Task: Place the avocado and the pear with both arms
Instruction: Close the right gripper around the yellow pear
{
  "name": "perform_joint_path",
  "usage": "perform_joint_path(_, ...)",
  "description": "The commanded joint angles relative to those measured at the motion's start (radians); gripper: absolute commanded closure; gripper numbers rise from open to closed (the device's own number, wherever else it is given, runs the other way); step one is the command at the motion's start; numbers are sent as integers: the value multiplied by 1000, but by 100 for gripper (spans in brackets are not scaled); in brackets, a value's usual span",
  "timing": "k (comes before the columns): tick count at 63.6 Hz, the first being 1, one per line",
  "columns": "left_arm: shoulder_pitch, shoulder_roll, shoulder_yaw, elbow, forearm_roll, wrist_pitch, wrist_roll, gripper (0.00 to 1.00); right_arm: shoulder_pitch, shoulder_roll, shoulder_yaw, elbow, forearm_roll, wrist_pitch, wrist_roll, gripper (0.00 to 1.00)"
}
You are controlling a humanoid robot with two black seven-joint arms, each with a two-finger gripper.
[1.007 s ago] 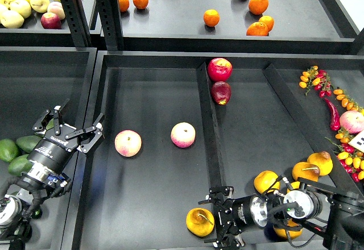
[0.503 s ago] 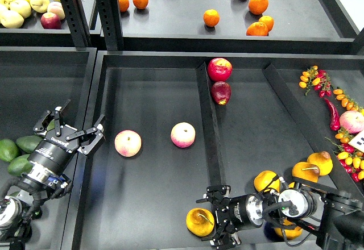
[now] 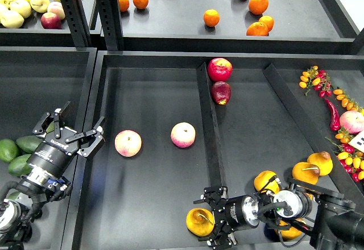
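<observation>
I'm seeing through one head camera only, looking forward and steeply down onto the black tray (image 3: 148, 204), taking in the upper shelf (image 3: 187, 31) behind; both arms are entering from the bottom corners.

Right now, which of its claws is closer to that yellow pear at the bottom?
Right. The right gripper is right beside the pear; the left gripper is far off to the left.

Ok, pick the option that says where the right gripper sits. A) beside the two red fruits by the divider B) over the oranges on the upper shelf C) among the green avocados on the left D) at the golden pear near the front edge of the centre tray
D: the right gripper is at the pear at the front of the centre tray, its fingers either side of the fruit.
</observation>
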Motion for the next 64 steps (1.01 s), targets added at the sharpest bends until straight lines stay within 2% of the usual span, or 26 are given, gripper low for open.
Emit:
perform_joint_path(1,6,0,0,-1,0,0,0,1,1,8,7,-20,-5,-1,0,11)
perform_joint_path(13,6,0,0,-3,0,0,0,1,0,24,40,-51,-31,-1,0,24)
perform_joint_path(15,8,0,0,-3,0,0,0,1,-3,37,52,-62,-32,-1,0,32)
perform_joint_path(22,8,0,0,-3,0,0,0,1,-22,46,80,-71,-32,-11,0,41)
perform_joint_path(32,8,0,0,-1,0,0,0,1,-38,54,102,-71,-34,-19,0,50)
perform_joint_path(37,6,0,2,-1,0,0,0,1,-41,55,105,-71,-35,-21,0,62)
perform_joint_path(43,6,0,3,-1,0,0,0,1,-42,57,111,-71,-38,-21,0,63)
perform_joint_path(57,8,0,3,-1,0,0,0,1,-40,55,119,-70,-41,-8,0,75)
perform_joint_path(64,8,0,3,-1,0,0,0,1,-42,55,119,-66,-38,-7,0,77)
